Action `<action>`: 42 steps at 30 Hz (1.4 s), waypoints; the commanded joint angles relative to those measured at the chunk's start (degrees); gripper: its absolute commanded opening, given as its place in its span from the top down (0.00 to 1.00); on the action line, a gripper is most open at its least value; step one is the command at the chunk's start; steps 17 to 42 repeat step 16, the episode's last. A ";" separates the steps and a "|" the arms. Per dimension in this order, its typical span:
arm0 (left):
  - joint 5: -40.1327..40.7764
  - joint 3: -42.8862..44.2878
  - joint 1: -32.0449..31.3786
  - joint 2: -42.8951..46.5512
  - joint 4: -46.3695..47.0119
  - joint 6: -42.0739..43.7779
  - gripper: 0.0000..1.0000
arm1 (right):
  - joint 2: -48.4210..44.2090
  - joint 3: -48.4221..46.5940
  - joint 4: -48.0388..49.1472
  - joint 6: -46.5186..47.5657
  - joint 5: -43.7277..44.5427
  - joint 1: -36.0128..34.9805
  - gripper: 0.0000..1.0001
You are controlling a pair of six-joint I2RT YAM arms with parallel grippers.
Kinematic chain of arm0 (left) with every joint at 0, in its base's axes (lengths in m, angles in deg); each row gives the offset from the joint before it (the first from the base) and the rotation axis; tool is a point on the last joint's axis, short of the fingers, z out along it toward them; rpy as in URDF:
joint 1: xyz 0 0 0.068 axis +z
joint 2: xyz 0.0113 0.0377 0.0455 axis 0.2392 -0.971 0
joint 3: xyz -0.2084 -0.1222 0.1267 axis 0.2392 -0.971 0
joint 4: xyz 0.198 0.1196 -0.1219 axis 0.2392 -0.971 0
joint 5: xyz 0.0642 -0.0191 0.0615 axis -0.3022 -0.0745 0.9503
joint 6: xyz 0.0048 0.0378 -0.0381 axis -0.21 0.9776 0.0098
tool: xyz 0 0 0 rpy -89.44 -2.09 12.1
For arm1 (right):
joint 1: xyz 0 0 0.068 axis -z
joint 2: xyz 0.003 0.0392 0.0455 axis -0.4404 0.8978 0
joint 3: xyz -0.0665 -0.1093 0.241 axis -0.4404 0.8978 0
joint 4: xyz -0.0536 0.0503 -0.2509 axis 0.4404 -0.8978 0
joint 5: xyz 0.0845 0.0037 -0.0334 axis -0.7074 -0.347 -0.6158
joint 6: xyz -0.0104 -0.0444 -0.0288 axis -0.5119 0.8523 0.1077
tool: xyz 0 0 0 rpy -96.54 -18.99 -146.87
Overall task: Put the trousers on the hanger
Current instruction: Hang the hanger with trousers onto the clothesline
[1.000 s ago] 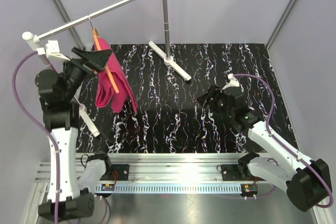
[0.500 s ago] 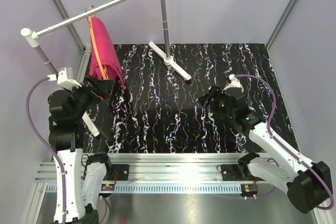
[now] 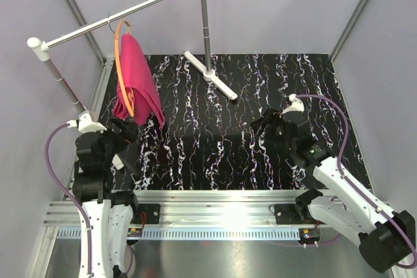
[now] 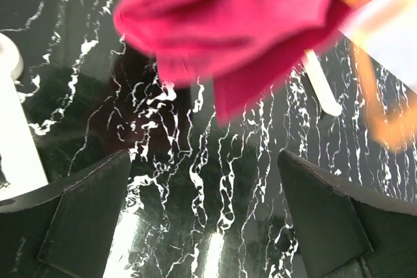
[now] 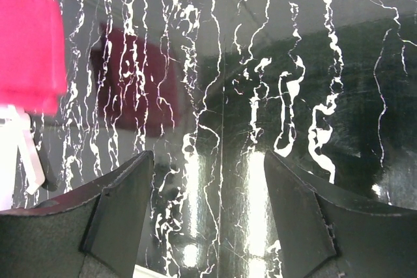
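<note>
Trousers [image 3: 138, 83] hung draped over the hanger [image 3: 119, 56] on the rail [image 3: 130, 11], above the table's [image 3: 273, 76] left rear. Left gripper [image 3: 125, 128] gaped fully, right gripper [image 3: 262, 124] wide (both empty). Risk: lopsided drape could slide off if the hanger swung.

No legible text, labels or numbers anywhere.
</note>
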 commanded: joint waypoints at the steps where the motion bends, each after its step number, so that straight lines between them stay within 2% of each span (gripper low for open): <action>1: 2.22 -0.12 -0.10 1.07 2.30 -0.67 0.01 | -1.17 0.08 -0.87 0.99 2.00 0.02 0.24; 42: 1.95 -0.21 -0.01 1.07 2.74 -0.59 0.01 | -2.49 -0.10 -2.19 0.98 2.52 0.11 0.23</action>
